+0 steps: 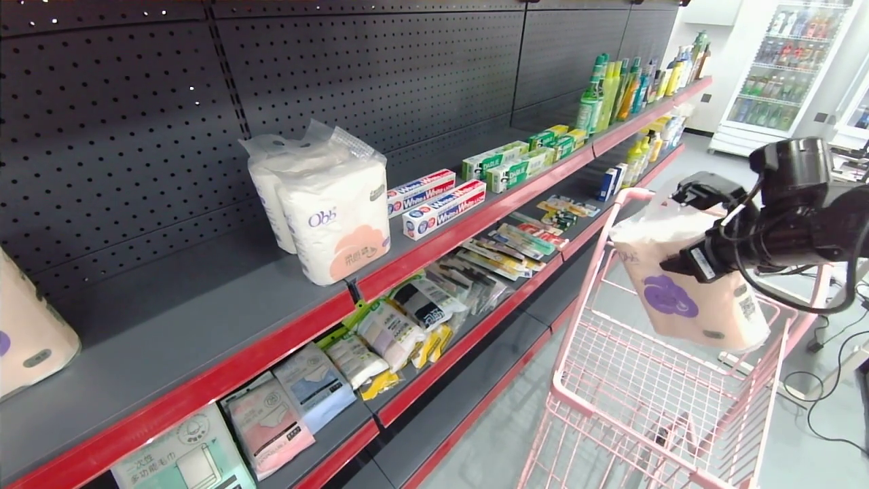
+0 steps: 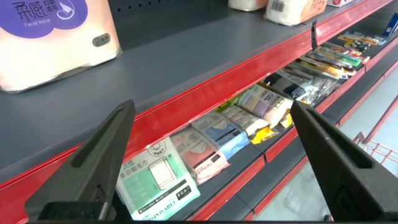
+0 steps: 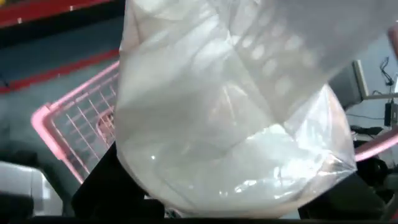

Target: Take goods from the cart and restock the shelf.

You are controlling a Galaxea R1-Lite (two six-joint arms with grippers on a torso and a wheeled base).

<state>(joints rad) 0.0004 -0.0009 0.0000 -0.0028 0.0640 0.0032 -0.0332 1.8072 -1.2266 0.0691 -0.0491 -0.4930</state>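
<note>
- While the right claw (image 1: pixel 692 227) pinches the crumpled plastic top of a tissue pack (image 1: pixel 692 299), the pack hangs tilted in the air on the right of the scene, over the basket of the pink cart (image 1: pixel 588 292)
- That held pack is pale peach with a purple cloud-shaped mark on its side; in the right wrist view its clear wrapping (image 3: pixel 230 124) sits between the two dark fingers, with the cart's pink wire rim behind it
- Left claw (image 2: pixel 214 165) is spread wide with nothing between its fingers, and it is near the red front edge of the shelf (image 1: pixel 190 305), on the left
- On the grey top board of the shelf, a white pack with a peach mark (image 1: pixel 336 217) stands upright near the front edge, with another white pack just behind it, touching it
- At the far left end of the same board stands a purple-marked pack (image 1: pixel 30 326), well apart from the peach one; bare grey board lies between them
- Right of the peach pack lie toothpaste boxes (image 1: pixel 441 200), then green boxes (image 1: pixel 516 163), and farther along a row of bottles (image 1: pixel 611 88)
- One level below, flat packets (image 1: pixel 407 312) lie in overlapping rows
- Past the far end of the shelf stands a glass-door fridge (image 1: pixel 781 68)
</note>
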